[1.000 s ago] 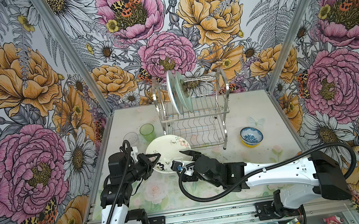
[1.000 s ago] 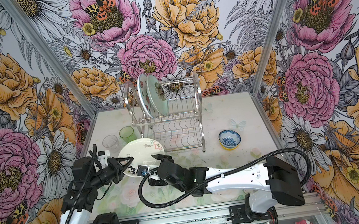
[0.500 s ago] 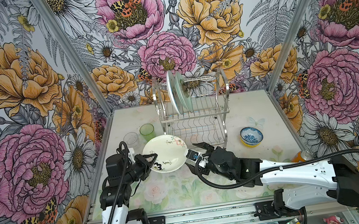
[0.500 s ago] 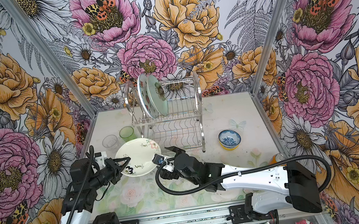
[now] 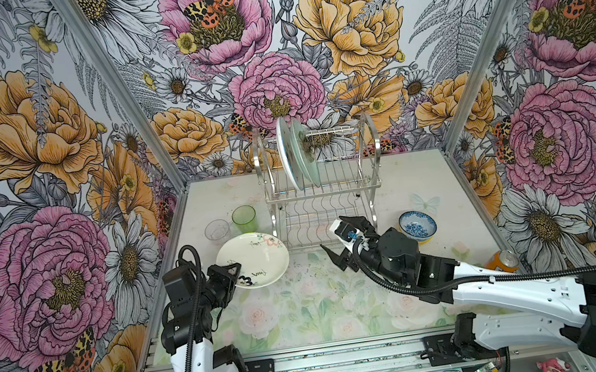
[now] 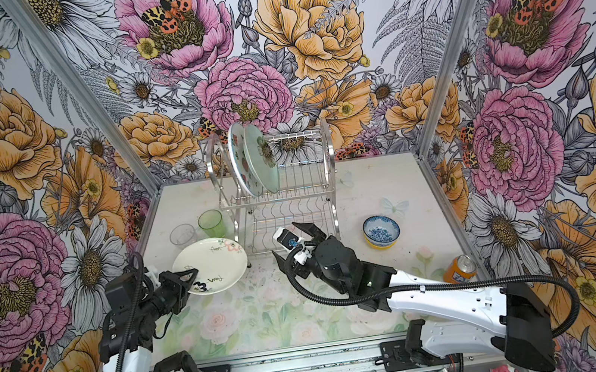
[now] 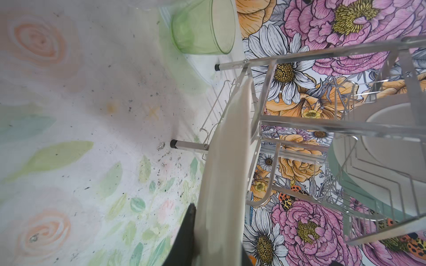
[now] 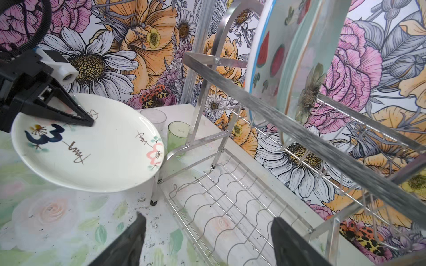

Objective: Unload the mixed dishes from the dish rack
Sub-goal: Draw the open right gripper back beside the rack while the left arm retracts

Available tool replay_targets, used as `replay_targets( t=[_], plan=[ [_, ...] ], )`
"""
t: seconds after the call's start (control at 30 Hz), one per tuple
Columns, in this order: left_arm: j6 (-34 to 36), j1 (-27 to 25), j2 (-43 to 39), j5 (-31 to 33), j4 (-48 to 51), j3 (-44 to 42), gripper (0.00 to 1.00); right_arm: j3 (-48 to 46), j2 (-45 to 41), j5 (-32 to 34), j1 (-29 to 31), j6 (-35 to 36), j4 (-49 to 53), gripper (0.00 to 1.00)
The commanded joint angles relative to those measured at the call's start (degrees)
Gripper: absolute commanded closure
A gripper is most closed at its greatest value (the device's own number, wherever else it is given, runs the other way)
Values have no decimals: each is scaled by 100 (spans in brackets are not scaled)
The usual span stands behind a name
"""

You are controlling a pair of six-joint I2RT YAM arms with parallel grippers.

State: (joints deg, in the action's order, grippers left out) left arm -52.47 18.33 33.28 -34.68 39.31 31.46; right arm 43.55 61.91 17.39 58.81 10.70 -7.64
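The rack (image 5: 344, 190) stands at the back of the table (image 5: 305, 311). On its upper shelf I see two plates on edge, close together: the watermelon plate (image 5: 286, 153) and, to its right, the green plate (image 5: 306, 154). The cream plate (image 5: 255, 259) is out of the rack. My left gripper (image 5: 236, 275) is closed on its near rim and holds it above the table, a little tilted.

The far edge of this plate is just beside the front left leg of the rack. Behind it stand the green cup (image 5: 244, 218) and the clear glass (image 5: 217, 229), near to each other. The blue bowl (image 5: 417, 226) sits to the right of the rack, with something yellow showing under it. The can (image 5: 502, 261) is near the right wall. Open table surface lies between my two arms.

My right arm reaches forward well above the table. The right gripper (image 5: 332, 233) has its jaws wide apart, holds nothing, and faces the lower shelf.
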Motion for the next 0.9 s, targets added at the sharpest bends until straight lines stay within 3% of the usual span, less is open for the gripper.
replay_targets(
  t=[0.0,0.4,0.87],
  plan=[
    [44,208,-116,-52,-454,79,100,-122,-282,-155,-140,-170,-133,13],
    [181,643,134,255,-734,-244,100,-360,-679,-193,-445,-332,-73,13],
    [329,699,681,1154,-1436,-616,100,-553,-974,-371,-686,-494,-18,11]
  ],
)
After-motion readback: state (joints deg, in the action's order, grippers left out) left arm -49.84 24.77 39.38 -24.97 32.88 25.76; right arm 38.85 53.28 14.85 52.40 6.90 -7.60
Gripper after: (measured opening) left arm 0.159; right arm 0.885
